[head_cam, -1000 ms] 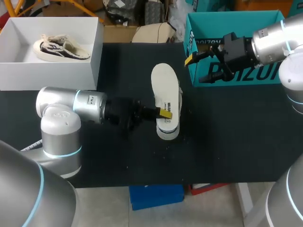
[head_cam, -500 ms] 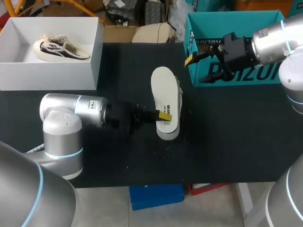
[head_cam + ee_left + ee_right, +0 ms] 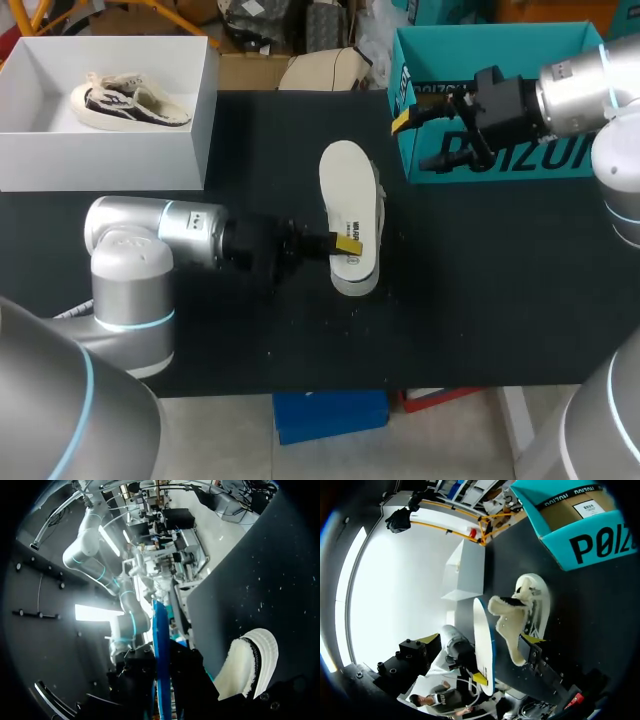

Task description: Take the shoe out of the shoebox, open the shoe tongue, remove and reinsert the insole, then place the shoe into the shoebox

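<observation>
White box (image 3: 100, 160) at the far left is holding a second shoe (image 3: 128, 102) of the same look. I am reading this as the shoebox, which is a judgement only.

Left gripper (image 3: 347, 243) is gripping the insole (image 3: 350, 190) near its heel end. Its fingers are closed on the insole and one yellow tip is showing against the pale insole. The shoe is standing on its sole on the black table (image 3: 480, 300), between the two boxes, beneath the insole. Its fleece lining is showing in both wrist views.

Right gripper (image 3: 415, 144) is hanging above the table just in front of the teal box (image 3: 560, 158), apart from the shoe. It is open and empty; the insole (image 3: 481, 635) is standing on edge between the left gripper's fingers with one face white and the other blue. The head view is showing the insole, and so are the wrist views.

Step in hand, as I am judging it: the insole is out of the shoe, so the removal half is done and reinsertion is coming next.

The next move is calling for:
- bringing the insole across to the shoe's opening, which is facing toward my right gripper;
- turning it toe-first, white face up relative to the sole;
- holding the shoe firm with the right so the fleece is not bunching under the insole.
</observation>
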Controlling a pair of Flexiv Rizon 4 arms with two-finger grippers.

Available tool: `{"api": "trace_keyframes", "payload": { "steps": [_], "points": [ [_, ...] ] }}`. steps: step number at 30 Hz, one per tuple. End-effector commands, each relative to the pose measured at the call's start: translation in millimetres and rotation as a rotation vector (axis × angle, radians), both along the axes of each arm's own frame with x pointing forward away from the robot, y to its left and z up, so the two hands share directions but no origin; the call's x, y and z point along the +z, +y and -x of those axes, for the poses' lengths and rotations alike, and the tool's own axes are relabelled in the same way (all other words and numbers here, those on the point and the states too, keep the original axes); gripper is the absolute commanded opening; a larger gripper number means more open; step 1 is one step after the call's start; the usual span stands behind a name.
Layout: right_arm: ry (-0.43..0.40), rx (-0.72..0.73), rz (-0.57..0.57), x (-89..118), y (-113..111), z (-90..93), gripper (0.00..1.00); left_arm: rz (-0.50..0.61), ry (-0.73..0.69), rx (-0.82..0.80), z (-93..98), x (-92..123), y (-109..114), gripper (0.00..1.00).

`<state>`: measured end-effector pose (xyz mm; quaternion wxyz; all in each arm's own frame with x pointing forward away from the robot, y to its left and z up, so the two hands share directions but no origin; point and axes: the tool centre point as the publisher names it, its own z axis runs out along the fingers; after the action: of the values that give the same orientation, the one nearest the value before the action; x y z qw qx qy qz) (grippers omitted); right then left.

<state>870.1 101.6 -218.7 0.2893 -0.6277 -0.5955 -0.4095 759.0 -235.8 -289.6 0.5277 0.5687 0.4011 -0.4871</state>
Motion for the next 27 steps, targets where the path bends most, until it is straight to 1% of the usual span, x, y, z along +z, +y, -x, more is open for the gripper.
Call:
{"api": "trace_keyframes", "payload": {
  "steps": [1,4,5,8,10,12,13,14,18,19,20,22,25,27],
  "points": [
    [-0.046,0.003,-0.070,-5.6,-0.7,18.1,1.00,-0.002,-0.003,0.003,1.0,-0.4,-1.2,0.00],
    [-0.054,0.013,-0.094,-9.8,5.0,26.3,0.98,-0.002,-0.003,0.003,1.0,-0.4,-1.2,0.00],
    [-0.053,0.015,-0.095,-11.5,7.2,29.2,1.00,-0.002,-0.003,0.003,1.0,-0.4,-1.2,0.00],
    [-0.051,0.018,-0.116,-18.2,12.7,35.0,1.00,-0.002,-0.003,0.003,1.0,-0.4,-1.2,0.00],
    [-0.047,0.017,-0.128,-23.5,16.8,38.4,0.96,-0.002,-0.003,0.003,1.0,-0.4,-1.2,0.00],
    [-0.046,0.017,-0.133,-29.2,22.1,41.5,0.89,-0.002,-0.003,0.003,1.0,-0.4,-1.2,0.00],
    [-0.043,0.017,-0.137,-32.4,25.3,42.8,0.83,-0.002,-0.003,0.003,1.0,-0.4,-1.2,0.00],
    [-0.044,0.015,-0.143,-35.3,28.0,43.6,0.82,-0.002,-0.003,0.003,1.0,-0.4,-1.2,0.00],
    [-0.043,0.019,-0.160,-46.0,39.0,44.3,0.84,-0.002,-0.003,0.003,1.0,-0.4,-1.2,0.00],
    [-0.043,0.018,-0.162,-47.5,41.4,44.3,0.87,-0.002,-0.003,0.003,1.0,-0.4,-1.2,0.00],
    [-0.043,0.017,-0.166,-49.0,43.7,44.1,0.91,-0.002,-0.003,0.003,1.0,-0.4,-1.2,0.00],
    [-0.042,0.017,-0.173,-52.8,48.6,43.7,0.91,-0.002,-0.003,0.003,1.0,-0.4,-1.2,0.00],
    [-0.036,0.014,-0.186,-57.0,54.3,41.7,0.85,-0.002,-0.003,0.003,1.0,-0.4,-1.2,0.00],
    [-0.035,0.014,-0.188,-57.9,57.4,39.9,0.86,-0.002,-0.003,0.003,1.0,-0.4,-1.2,0.00]
  ]
}}
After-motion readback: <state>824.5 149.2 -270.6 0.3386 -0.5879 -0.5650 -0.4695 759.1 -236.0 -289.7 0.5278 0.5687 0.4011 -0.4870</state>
